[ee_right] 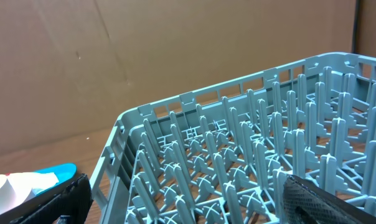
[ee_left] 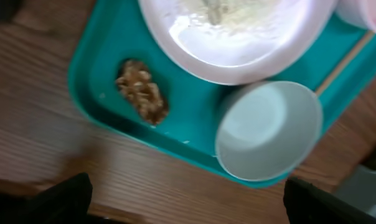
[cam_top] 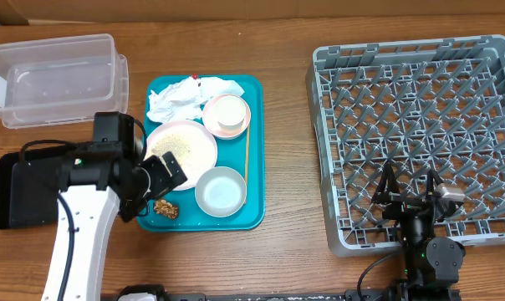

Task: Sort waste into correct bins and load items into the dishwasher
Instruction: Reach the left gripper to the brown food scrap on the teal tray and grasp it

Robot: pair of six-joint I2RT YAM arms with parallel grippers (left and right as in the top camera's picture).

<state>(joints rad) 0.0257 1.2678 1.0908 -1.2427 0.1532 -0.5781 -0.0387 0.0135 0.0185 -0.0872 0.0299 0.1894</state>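
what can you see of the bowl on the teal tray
The bowl is round, pale blue-white and smooth, likely plastic or ceramic. It stands upright, mouth up, and looks empty and clean inside. It sits in the near right corner of the teal tray, close against the tray's rim. Its far-left edge meets or almost meets the pink plate; whether they touch is unclear. Nothing grips it.

light: bright, even | shadows: soft | left wrist view: motion-blurred | overhead, right wrist: sharp
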